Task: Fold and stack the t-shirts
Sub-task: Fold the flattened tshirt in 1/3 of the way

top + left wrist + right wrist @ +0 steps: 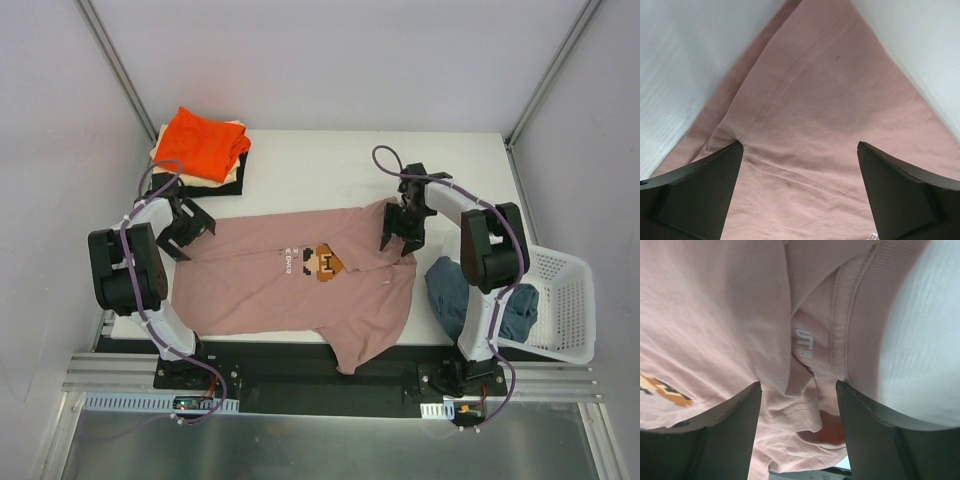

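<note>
A dusty pink t-shirt [290, 285] with a pixel-art print [322, 262] lies spread across the table, one part hanging over the front edge. My left gripper [183, 232] is open over the shirt's left hem corner [805, 125], fingers [695, 190] apart above the cloth. My right gripper [402, 232] is open over the collar [860, 325] and neck label [804, 342], with bunched cloth between its fingers [730, 435]. A stack of folded shirts sits at the back left, an orange one [200, 140] on top of cream and black ones. A slate blue shirt [460, 295] lies at the right.
A white mesh basket [560, 300] stands at the right edge of the table, the blue shirt spilling from it. Metal frame posts rise at the back corners. The black rail [300, 365] runs along the front edge.
</note>
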Available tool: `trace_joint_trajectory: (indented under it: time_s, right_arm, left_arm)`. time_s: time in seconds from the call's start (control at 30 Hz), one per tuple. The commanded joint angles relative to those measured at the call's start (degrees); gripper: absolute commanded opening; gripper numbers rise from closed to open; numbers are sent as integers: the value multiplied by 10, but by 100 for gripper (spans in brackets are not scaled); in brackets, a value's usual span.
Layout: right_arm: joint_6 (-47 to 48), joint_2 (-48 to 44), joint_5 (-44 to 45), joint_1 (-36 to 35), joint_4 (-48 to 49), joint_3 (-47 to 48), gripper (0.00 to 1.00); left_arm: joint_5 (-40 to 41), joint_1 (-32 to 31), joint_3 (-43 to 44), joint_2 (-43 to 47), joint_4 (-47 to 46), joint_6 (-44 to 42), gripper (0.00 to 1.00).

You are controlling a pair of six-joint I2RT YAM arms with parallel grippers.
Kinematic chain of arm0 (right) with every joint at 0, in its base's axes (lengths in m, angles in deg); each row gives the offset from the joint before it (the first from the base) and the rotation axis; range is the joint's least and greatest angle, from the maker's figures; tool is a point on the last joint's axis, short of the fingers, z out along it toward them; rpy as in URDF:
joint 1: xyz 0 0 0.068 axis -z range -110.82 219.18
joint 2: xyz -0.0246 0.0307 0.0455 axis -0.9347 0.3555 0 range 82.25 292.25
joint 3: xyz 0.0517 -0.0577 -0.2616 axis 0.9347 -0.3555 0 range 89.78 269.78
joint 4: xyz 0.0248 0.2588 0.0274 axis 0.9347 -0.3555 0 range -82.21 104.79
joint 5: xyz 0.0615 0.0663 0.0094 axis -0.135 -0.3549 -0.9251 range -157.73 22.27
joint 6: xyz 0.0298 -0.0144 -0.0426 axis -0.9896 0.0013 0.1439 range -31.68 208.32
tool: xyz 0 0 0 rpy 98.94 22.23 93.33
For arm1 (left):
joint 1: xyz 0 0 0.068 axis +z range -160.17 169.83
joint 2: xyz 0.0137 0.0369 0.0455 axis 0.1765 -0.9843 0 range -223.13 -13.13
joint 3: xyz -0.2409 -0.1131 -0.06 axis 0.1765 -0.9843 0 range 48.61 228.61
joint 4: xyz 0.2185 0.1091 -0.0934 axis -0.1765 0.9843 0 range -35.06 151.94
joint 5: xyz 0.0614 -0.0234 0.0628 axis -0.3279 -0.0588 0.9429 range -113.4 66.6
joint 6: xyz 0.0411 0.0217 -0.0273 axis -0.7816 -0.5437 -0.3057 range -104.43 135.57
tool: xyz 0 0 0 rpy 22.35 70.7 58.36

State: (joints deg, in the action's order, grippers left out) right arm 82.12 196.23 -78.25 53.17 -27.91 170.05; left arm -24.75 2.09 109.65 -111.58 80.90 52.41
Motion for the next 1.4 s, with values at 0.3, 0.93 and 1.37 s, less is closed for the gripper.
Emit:
trace_joint_trajectory:
  time_s: [0.3,0.93,1.37]
  right_arm:
    - [15,107,-10,72,-74,169,68]
    - [127,-87,-32,30,-20,128,97]
    - [76,-251,-100,27,167,-94,97]
  left_arm:
    - [-38,-22,120,-112,-19,25,99]
    - [-30,-23,-22,147,32,39,99]
    - [137,3,-249,479,242,177,99]
